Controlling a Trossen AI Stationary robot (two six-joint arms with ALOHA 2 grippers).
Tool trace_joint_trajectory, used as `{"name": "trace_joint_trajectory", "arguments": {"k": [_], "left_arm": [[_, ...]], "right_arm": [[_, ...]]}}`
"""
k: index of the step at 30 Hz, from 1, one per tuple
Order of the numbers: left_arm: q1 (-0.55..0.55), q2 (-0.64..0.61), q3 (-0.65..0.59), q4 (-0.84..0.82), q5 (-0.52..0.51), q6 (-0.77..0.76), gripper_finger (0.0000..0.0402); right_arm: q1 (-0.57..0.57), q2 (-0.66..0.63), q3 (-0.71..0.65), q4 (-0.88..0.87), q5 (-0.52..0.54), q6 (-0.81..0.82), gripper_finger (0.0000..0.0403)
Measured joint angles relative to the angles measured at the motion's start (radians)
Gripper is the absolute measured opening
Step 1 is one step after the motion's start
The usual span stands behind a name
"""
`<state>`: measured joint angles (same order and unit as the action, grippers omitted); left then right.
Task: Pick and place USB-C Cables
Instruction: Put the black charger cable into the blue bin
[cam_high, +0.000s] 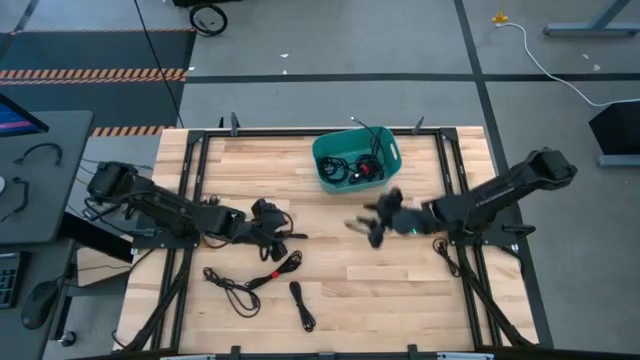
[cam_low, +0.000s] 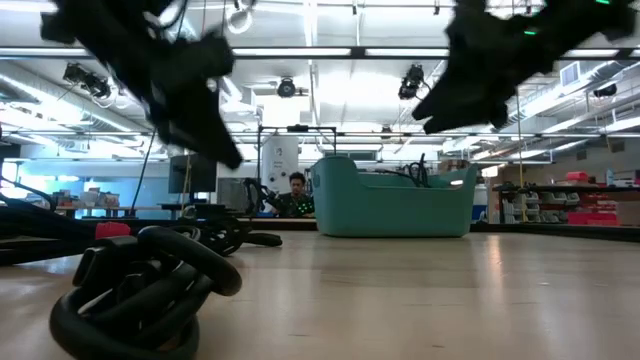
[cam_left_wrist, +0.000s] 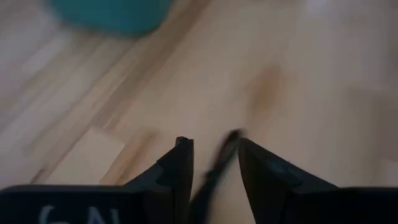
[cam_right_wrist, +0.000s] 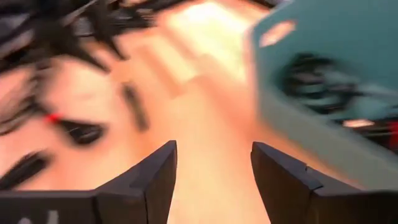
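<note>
We see the teal bin (cam_high: 357, 158) at the far middle of the table (cam_high: 420, 300), w/ several black USB-C cables (cam_high: 352, 168) piled inside, one showing a red tie. Right gripper (cam_high: 368, 226) hovers above the wood just in front of the bin, near side; in the right wrist view its fingers (cam_right_wrist: 149, 180) stand apart w/ nothing between them, bin beside them. Left gripper (cam_high: 275, 240) sits low at the table's left-centre; left wrist view shows its two fingers (cam_left_wrist: 177, 168) partly open and empty, a thin black cable (cam_left_wrist: 221, 158) lying on the table beyond them. More loose cables on the near part of the table: a coil w/ red tie (cam_high: 262, 277), another loop (cam_high: 230, 288) to its left, a short bundled one (cam_high: 301, 304) nearer the front edge. In the low view, one thick coil (cam_low: 140, 290) lies close to the camera
</note>
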<state>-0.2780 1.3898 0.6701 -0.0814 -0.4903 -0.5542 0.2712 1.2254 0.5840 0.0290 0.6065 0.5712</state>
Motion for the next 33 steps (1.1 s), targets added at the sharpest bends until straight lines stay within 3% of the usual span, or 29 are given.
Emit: {"name": "trace_joint_trajectory", "arguments": {"k": [6,10,14,18,26,33], "left_arm": [[-0.091,-0.051,0.094,-0.036,0.122,0.261,0.0132],[-0.14,-0.003,0.155,-0.136,0.156,0.366,0.0133],[-0.148,0.065,0.174,-0.29,0.063,0.352,0.0138],[-0.099,0.137,0.173,-0.315,0.028,0.284,0.0167],[0.042,0.234,0.173,-0.292,0.174,0.196,0.0237],[0.092,0.281,0.174,-0.281,0.234,0.28,0.0231]], "right_arm": [[0.211,0.109,-0.182,0.451,0.025,0.007,0.0206],[0.291,0.181,-0.236,0.59,0.107,0.059,0.0205],[0.332,0.236,-0.243,0.608,0.163,0.092,0.0205],[0.367,0.278,-0.242,0.66,0.183,0.084,0.0205],[0.446,0.299,-0.236,0.658,0.23,0.08,0.0205],[0.489,0.319,-0.236,0.67,0.295,0.092,0.0205]]}}
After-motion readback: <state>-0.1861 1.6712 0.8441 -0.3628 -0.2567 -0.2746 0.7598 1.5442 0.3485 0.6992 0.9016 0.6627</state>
